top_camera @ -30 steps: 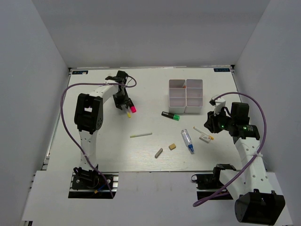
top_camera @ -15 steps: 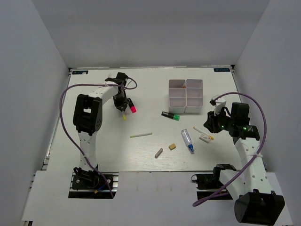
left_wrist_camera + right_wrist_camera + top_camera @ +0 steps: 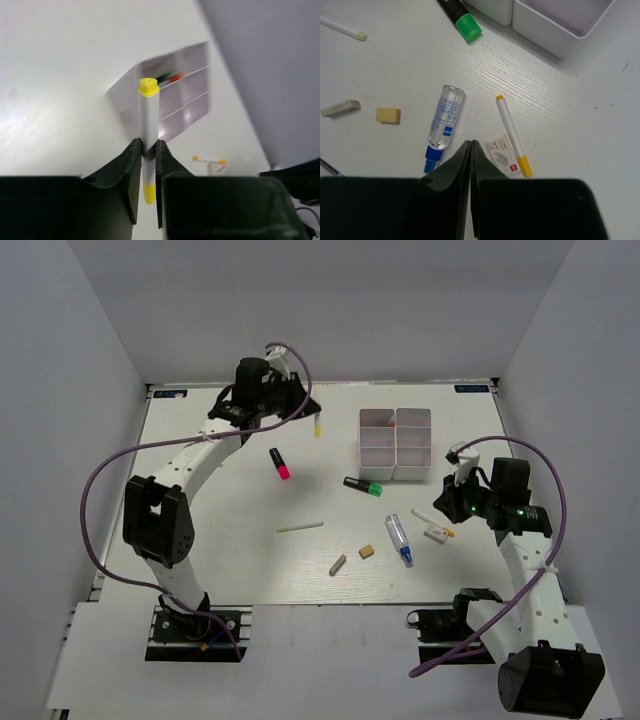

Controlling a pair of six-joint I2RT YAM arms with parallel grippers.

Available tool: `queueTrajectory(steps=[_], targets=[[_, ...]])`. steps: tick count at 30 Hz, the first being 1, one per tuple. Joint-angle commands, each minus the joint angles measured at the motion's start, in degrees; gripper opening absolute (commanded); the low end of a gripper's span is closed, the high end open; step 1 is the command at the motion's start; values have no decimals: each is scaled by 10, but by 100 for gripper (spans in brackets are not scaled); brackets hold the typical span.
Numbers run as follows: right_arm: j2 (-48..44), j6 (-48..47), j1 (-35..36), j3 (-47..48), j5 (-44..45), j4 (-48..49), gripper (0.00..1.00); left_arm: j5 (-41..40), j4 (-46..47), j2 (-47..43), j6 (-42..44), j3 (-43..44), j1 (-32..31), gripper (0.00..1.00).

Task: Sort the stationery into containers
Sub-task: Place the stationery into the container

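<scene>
Left gripper (image 3: 148, 149) is clamped on a white pen (image 3: 149, 117) with yellow ends, held just left of the white box (image 3: 380, 472). The pen's long axis doesn't aim at the box. Its middle is hidden between the fingers, and the box contents are too blurred to name in the left wrist view. Right gripper (image 3: 471, 150) is pinched together with nothing in it. It hovers to the box's near-right, over a white eraser (image 3: 501, 151) partly cut off by the gripper body.

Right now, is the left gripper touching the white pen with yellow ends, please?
Touching: the left wrist view shows the left gripper pinching the white pen by its barrel.
</scene>
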Motion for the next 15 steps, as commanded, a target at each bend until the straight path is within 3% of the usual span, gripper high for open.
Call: queueTrajectory(steps=[1, 7, 15], targets=[[5, 4, -3, 2, -19, 18, 6, 91, 179, 17, -15, 31, -23, 0], [6, 4, -3, 5, -11, 22, 6, 139, 297, 110, -2, 97, -56, 0], [-1, 2, -9, -9, -6, 23, 8, 126, 382, 169, 111, 136, -88, 0]])
